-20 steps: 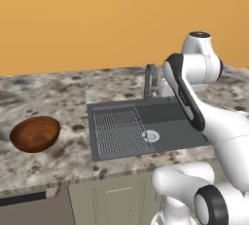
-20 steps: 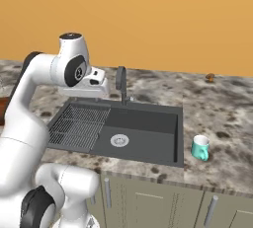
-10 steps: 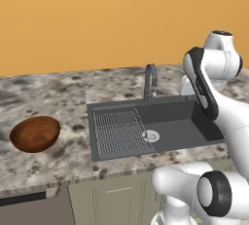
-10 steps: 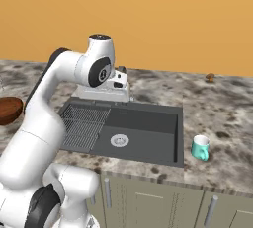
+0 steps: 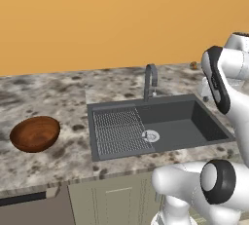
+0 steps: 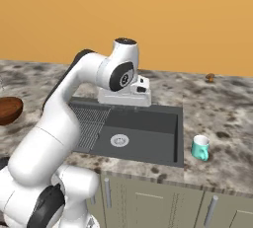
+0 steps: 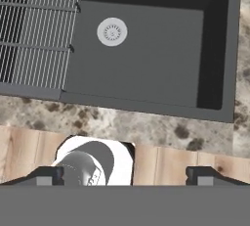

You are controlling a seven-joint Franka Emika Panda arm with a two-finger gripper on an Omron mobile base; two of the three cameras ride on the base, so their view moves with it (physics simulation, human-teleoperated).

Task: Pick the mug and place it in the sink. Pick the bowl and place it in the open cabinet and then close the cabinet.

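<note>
- bowl (image 5: 35,134): reddish-brown wood, upright on the speckled stone counter (image 5: 58,95) at the far left of the left base view, well apart from the left rim of the sink; in the right base view about half of it shows at the left border.
- sink (image 5: 160,126): dark grey basin set into the counter, to the right of the bowl. a ribbed grid (image 5: 119,131) fills its left part, the round silver drain (image 5: 150,135) lies just right of the grid, and the grey arched faucet (image 5: 151,80) stands at its back rim.
- gripper (image 7: 125,175): the white arm holds it above the sink's back edge in the right base view, pointing down; in the hand view the two dark tips stand far apart with nothing between them, so the jaws are wide open and hold nothing. below them lie the drain and the basin floor.
- mug (image 6: 200,147): teal, upright on the counter just beside the sink's right rim near the front edge, well apart from the gripper.
- a small brown thing (image 6: 210,77) sits far back on the counter by the orange wall (image 6: 173,19); too small to tell what it is.
</note>
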